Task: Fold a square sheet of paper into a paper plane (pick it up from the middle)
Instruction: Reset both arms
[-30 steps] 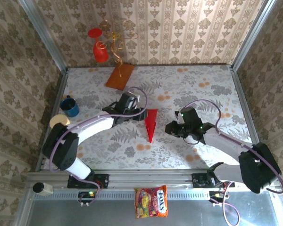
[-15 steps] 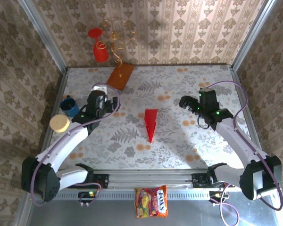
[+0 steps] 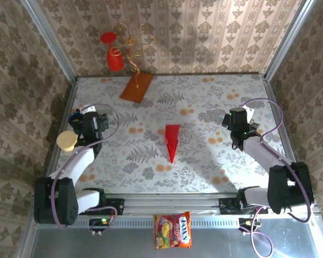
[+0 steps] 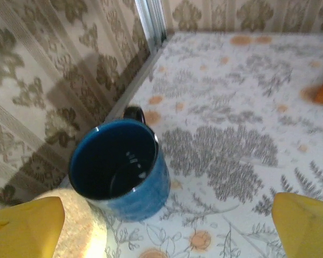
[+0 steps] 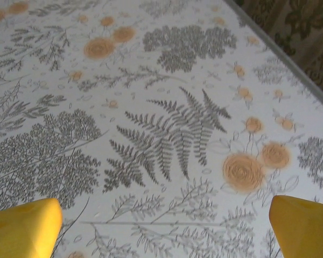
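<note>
The paper plane (image 3: 171,141) lies flat mid-table, a slim red dart with its sharp tip toward the near edge, and nothing touches it. The square sheet of paper is out of view as a flat sheet. My left gripper (image 3: 88,122) is far off at the table's left edge. In the left wrist view this gripper (image 4: 167,236) is open, yellow fingertips (image 4: 24,228) wide apart with a blue mug (image 4: 121,169) just ahead. My right gripper (image 3: 238,120) hovers at the right side. The right wrist view shows this gripper (image 5: 164,231) open over bare patterned tabletop.
An orange-brown board (image 3: 137,86) lies at the back, in front of a gold stand with a red goblet (image 3: 114,54). A tan round disc (image 3: 68,140) sits beside the mug by the left rail. A candy bag (image 3: 173,230) lies below the near rail.
Both arms have drawn back from the plane, the left one to the left edge and the right one to the right side. Both grippers have opened. The plane has stayed put.
</note>
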